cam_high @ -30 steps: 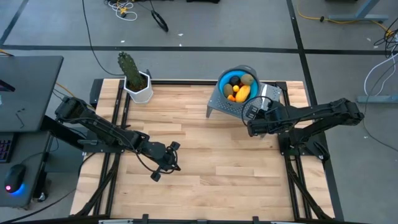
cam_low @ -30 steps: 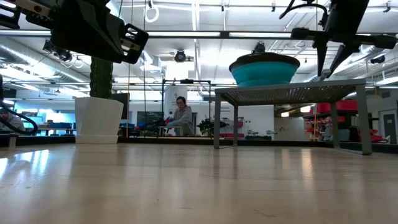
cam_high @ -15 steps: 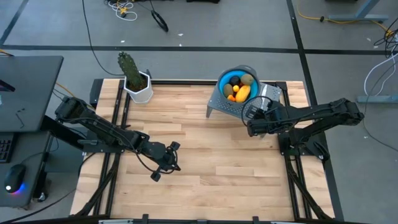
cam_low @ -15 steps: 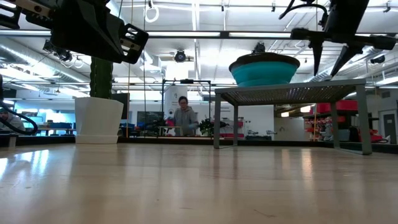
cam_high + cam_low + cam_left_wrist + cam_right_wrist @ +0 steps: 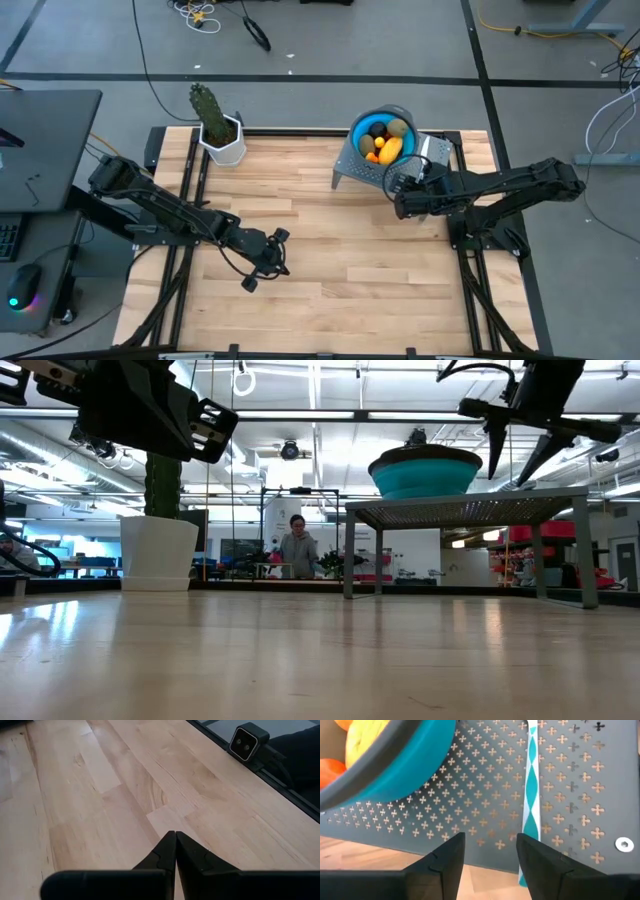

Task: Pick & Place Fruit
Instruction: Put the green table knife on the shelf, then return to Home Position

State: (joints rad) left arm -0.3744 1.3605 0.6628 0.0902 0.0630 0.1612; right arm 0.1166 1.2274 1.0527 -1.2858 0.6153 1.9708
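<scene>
The fruit (image 5: pixel 385 143) lies in a blue bowl (image 5: pixel 365 127) on a grey perforated rack (image 5: pixel 352 168) at the table's far right: a yellow oblong (image 5: pixel 389 151), an olive-brown oval (image 5: pixel 398 127), a dark purple ball (image 5: pixel 377 130) and tiny orange pieces (image 5: pixel 371 156). My right gripper (image 5: pixel 397 200) (image 5: pixel 487 855) hovers open just off the rack's near edge, level with its top (image 5: pixel 520 450). In its wrist view the bowl (image 5: pixel 395 765), the yellow piece (image 5: pixel 365 740) and an orange piece (image 5: pixel 330 770) show ahead. My left gripper (image 5: pixel 280 252) (image 5: pixel 175 842) is shut, raised above bare wood in the table's middle.
A slim knife (image 5: pixel 532 800) with a teal-and-white pattern lies on the rack (image 5: pixel 480 795) beside the bowl, right ahead of my right fingers. A green cactus in a white pot (image 5: pixel 218 130) stands at the far left corner. A person (image 5: pixel 295 550) is in the room beyond.
My right gripper has shifted a little toward the table's left along the rack's near edge. The person in the background has moved. The fruit, the bowl and my left arm have kept still.
</scene>
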